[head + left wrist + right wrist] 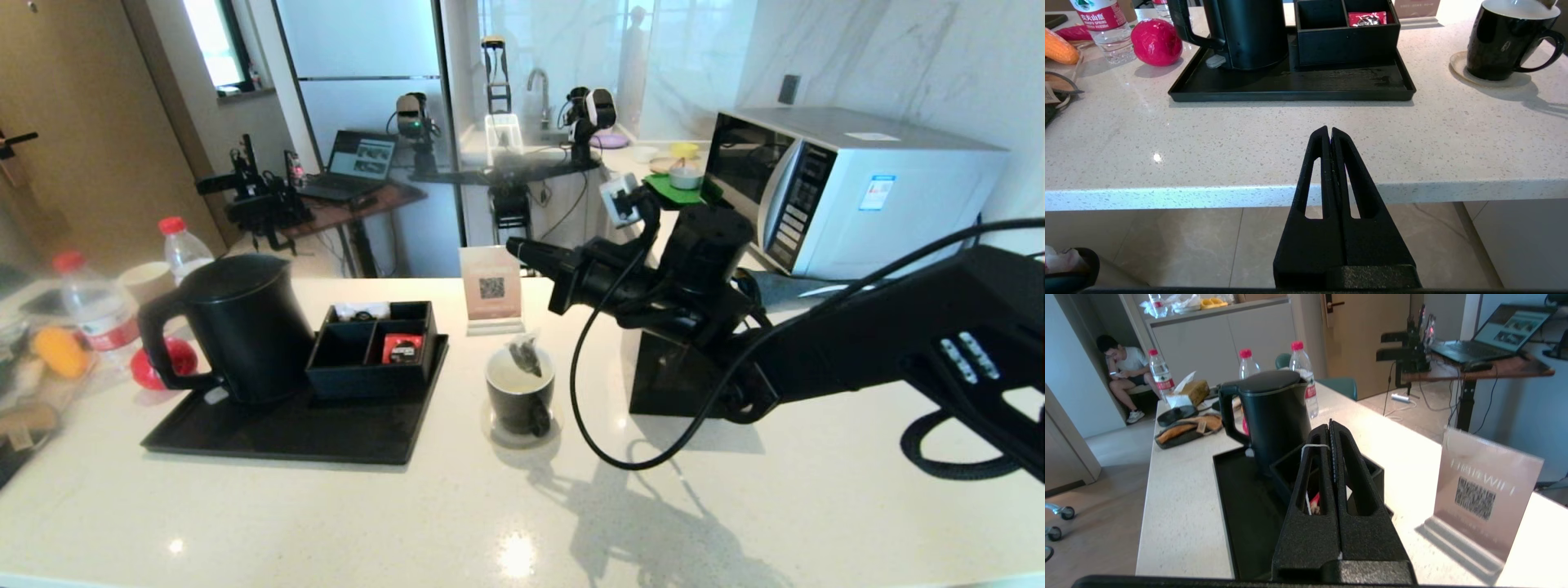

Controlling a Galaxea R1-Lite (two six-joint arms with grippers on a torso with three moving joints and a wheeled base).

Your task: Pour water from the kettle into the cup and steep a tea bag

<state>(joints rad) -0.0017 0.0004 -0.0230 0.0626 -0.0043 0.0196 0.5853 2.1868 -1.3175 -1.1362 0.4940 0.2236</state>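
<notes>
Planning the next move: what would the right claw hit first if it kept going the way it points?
Probably the kettle. The right claw, shut on the tea bag string, points over the compartment box toward it, though depth is unclear.

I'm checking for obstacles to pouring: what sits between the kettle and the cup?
The black compartment box on the tray, right of the kettle; then bare counter to the cup. Head view shows it.

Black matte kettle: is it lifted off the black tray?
No, the black matte kettle stands upright on the black tray, no pincer touching it.
</notes>
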